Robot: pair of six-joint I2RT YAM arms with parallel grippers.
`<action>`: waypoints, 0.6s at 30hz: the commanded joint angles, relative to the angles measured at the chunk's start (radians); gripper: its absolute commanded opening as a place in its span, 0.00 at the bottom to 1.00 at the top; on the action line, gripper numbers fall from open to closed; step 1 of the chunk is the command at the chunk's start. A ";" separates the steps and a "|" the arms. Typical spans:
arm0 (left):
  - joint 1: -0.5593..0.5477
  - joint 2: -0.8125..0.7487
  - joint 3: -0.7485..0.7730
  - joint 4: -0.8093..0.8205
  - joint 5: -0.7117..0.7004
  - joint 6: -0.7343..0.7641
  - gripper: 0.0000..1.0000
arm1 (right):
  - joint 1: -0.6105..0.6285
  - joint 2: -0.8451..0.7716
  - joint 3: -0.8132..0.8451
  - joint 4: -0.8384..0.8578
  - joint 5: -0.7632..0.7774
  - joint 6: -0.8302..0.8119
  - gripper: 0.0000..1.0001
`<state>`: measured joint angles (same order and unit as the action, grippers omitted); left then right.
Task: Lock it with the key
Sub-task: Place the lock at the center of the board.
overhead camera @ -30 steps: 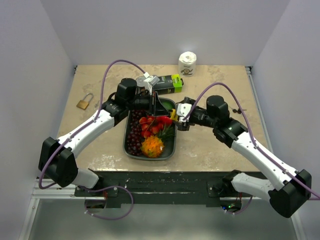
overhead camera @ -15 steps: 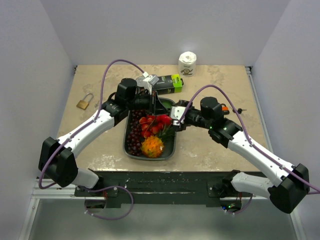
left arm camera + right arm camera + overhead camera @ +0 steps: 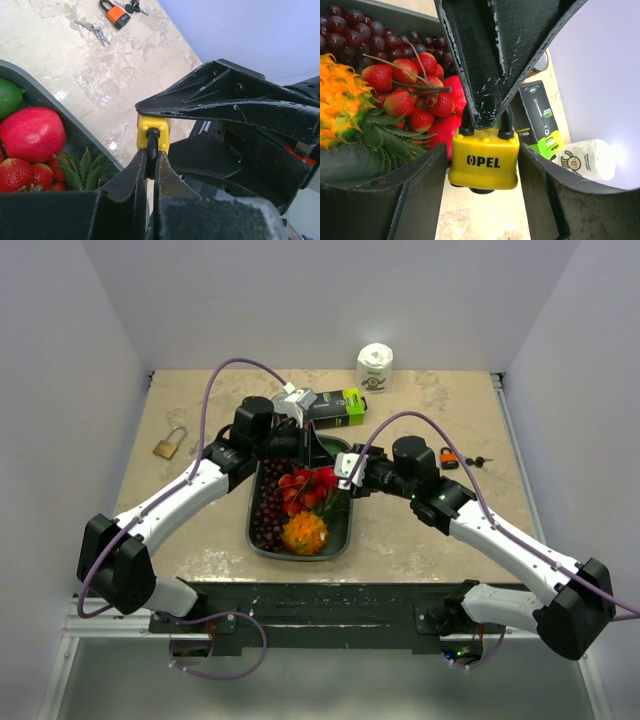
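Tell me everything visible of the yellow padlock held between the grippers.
The yellow padlock has a glossy yellow body, plastic-looking, printed OPEL in black, and a black shackle with both legs entering the body. It is held about level, on its side, in the air near the fruit tray's rim. The left gripper pinches the shackle from the side. The right gripper's fingers flank the body closely on both sides; whether they touch it cannot be told.

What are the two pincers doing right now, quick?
Left pincer: closed on the shackle of the yellow padlock.
Right pincer: open, straddling the padlock's body; whether it touches cannot be told.
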<state>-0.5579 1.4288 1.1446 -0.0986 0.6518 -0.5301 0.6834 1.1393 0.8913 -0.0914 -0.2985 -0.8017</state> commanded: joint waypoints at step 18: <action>0.052 -0.033 0.029 0.083 -0.046 -0.053 0.51 | -0.016 0.011 0.078 0.007 0.099 0.257 0.00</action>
<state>-0.5484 1.4281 1.1446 -0.0837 0.6235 -0.5419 0.6922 1.1717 0.9157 -0.1055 -0.2310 -0.6533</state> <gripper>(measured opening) 0.407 0.539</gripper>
